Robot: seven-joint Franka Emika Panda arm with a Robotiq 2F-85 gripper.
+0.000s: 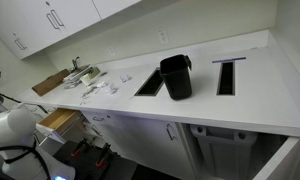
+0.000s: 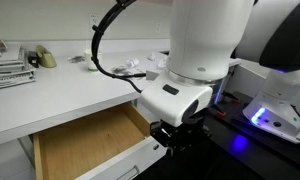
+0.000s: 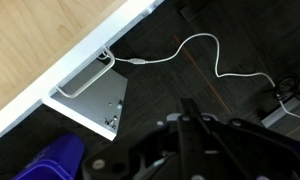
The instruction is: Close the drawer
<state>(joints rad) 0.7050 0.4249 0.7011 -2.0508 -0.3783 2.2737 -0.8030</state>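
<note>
End effector (image 2: 176, 136) just beside open drawer (image 2: 90, 148) front, grip state unclear, white cable (image 3: 190, 48) on floor

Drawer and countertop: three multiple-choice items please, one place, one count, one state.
1. Where is the black plastic bin?
A) on the white countertop, between the cutouts
B) on the floor
C) on a shelf

2. How many rectangular cutouts does the countertop have?
A) one
B) two
C) four

3. The shallow drawer with tan wooden sides and white front is:
A) shut
B) open
C) lifted out

Answers:
1 A, it stands on the counter between both openings.
2 B, one cutout lies on each side of the bin.
3 B, its wooden inside shows below the counter edge.
</note>
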